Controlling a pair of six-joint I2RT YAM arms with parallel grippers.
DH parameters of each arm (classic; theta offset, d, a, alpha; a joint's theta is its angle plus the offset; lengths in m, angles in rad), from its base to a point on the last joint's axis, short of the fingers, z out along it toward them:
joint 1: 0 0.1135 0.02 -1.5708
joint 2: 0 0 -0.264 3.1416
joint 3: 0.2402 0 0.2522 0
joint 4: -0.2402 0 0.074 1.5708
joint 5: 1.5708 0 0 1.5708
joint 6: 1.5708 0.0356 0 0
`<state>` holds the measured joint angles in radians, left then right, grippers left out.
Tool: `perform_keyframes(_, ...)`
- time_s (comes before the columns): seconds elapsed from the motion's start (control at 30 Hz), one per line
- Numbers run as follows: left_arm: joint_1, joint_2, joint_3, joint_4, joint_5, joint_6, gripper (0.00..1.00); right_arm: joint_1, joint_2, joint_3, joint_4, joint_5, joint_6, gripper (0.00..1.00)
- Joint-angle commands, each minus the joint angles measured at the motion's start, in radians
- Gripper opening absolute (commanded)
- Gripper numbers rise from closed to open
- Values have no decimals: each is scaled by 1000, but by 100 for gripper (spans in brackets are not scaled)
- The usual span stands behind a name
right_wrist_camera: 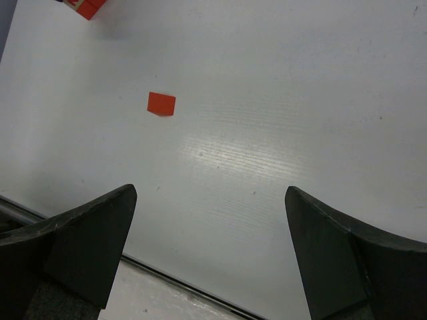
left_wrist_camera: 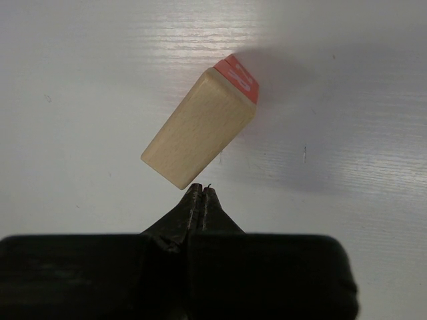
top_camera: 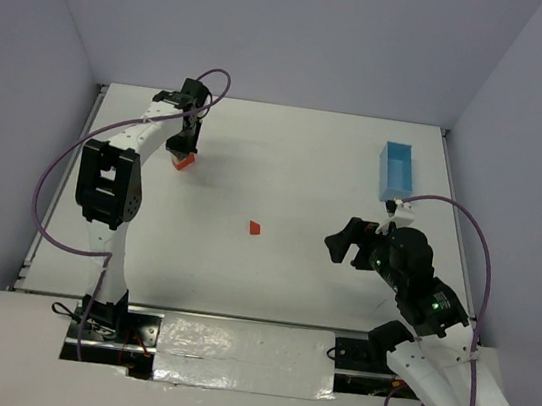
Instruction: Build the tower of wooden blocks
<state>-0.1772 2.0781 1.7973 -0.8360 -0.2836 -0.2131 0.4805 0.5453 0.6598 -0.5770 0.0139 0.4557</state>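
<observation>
two pieces are seen apart, gathering judged underway: tan block [left_wrist_camera: 200,130] just beyond the left gripper [left_wrist_camera: 202,191], closed on nothing; red cube [right_wrist_camera: 161,104] to be fetched next by the empty right gripper [right_wrist_camera: 210,193], spread wide.

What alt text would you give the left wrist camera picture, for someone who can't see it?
A tan wooden block with a red-orange end shows at a slant against a white table. It is just beyond the tips of the dark left claw, which is shut and holds nothing.

Top external: high, whole table [top_camera: 296,166]. Wrist views: close, facing down. Shared top/right: red cube [top_camera: 255,228] [right_wrist_camera: 161,104].
</observation>
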Motion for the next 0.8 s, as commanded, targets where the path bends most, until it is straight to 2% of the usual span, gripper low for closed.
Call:
perform_keyframes(0.0, 2, -29, 2, 2, -9, -2, 0, 6, -7, -8, 49, -3, -5, 100)
perform_keyframes(0.6, 1, -38, 11, -20, -12, -16, 0, 7, -10, -8, 51, -5, -6, 100)
perform_keyframes(0.77, -50, -104, -4, -14, 111, -5, 0, 6, -10, -9, 51, -5, -6, 100)
